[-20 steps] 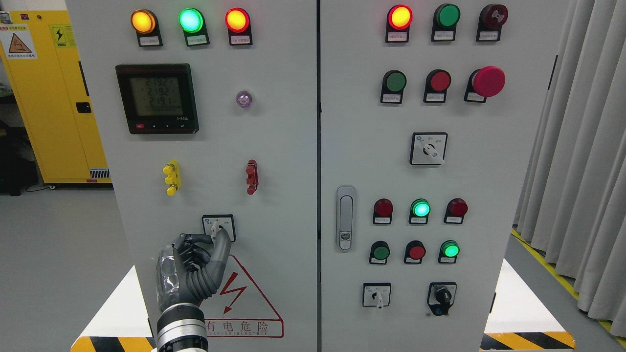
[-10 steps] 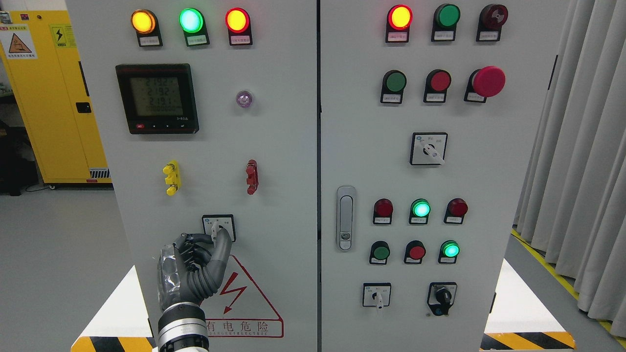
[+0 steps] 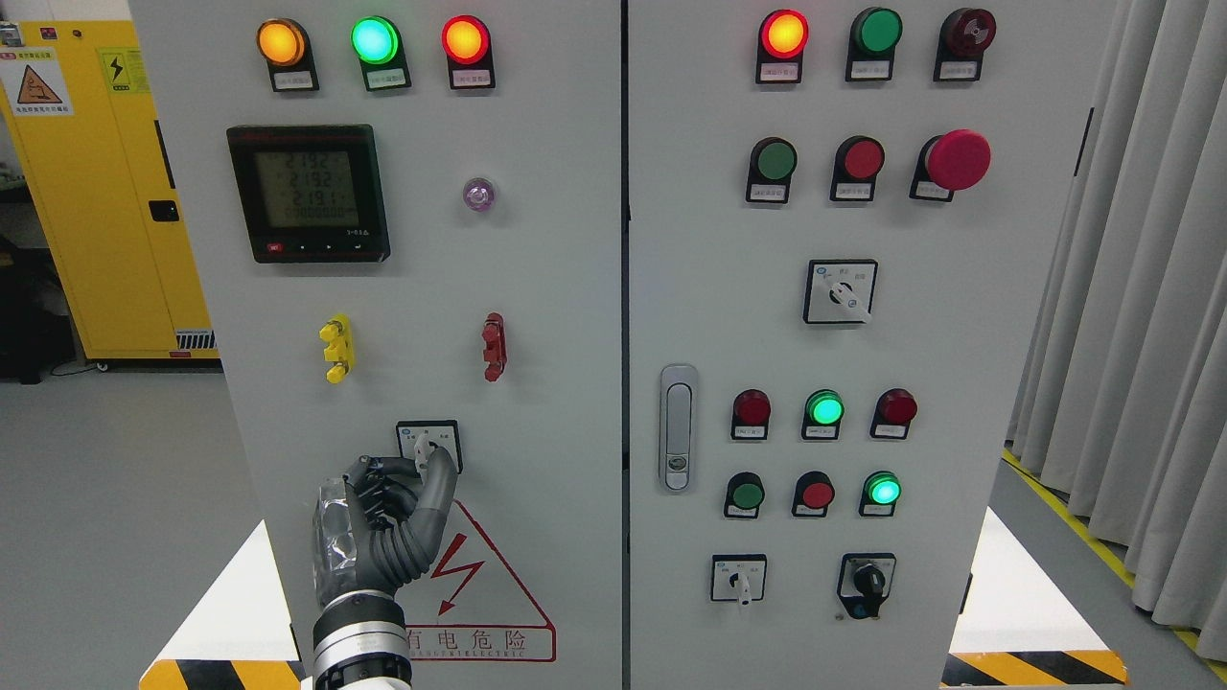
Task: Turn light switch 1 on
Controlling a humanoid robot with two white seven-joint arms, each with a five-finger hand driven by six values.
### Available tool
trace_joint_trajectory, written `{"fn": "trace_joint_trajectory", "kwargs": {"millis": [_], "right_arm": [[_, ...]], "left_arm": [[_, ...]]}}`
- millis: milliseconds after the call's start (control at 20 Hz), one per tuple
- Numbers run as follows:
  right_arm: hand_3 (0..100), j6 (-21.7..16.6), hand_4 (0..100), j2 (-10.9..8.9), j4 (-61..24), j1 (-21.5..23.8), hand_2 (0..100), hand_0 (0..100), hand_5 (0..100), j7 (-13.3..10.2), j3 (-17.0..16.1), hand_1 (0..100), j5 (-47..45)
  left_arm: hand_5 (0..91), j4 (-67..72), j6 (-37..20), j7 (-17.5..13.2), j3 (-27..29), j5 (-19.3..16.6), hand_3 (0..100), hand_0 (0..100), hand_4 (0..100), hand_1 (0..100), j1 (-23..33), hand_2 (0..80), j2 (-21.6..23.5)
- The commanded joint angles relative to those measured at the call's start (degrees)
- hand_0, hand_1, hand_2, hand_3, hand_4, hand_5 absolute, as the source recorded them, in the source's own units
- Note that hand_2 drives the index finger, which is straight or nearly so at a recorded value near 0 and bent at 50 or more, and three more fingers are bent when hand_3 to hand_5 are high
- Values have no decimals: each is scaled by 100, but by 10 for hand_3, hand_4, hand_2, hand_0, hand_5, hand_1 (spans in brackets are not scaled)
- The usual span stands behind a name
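A small rotary selector switch [image 3: 433,433] sits on a white square plate low on the left cabinet door [image 3: 556,287]. My left hand [image 3: 425,465] rises from the bottom edge and reaches the switch. Its thumb and forefinger are pinched around the white knob, with the other fingers curled below. The hand hides the lower part of the plate. My right arm does not show in the picture.
Above the switch are a yellow handle [image 3: 335,348], a red handle [image 3: 494,346] and a digital meter [image 3: 308,192]. The right door carries lamps, push buttons, a red mushroom button [image 3: 957,159] and more selector switches [image 3: 840,291]. A yellow cabinet [image 3: 105,192] stands at left, curtains [image 3: 1141,287] at right.
My left hand has shifted very slightly to the right while staying on the knob. Nothing else has moved.
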Motion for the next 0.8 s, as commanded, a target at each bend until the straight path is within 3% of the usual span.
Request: {"fn": "trace_joint_trajectory", "kwargs": {"millis": [0, 650, 750], "right_arm": [[0, 4, 0, 0, 0, 0, 40, 0, 0, -4, 0, 500, -167], [0, 4, 0, 0, 0, 8, 40, 0, 0, 4, 0, 500, -167], [0, 4, 0, 0, 0, 0, 40, 0, 0, -4, 0, 500, -167]], "left_arm": [[891, 25, -22, -4, -1, 0, 922, 328, 928, 598, -29, 592, -1], [891, 25, -22, -4, -1, 9, 926, 411, 929, 574, -29, 594, -9], [891, 25, -22, -4, -1, 9, 926, 479, 929, 575, -29, 595, -1]]}}
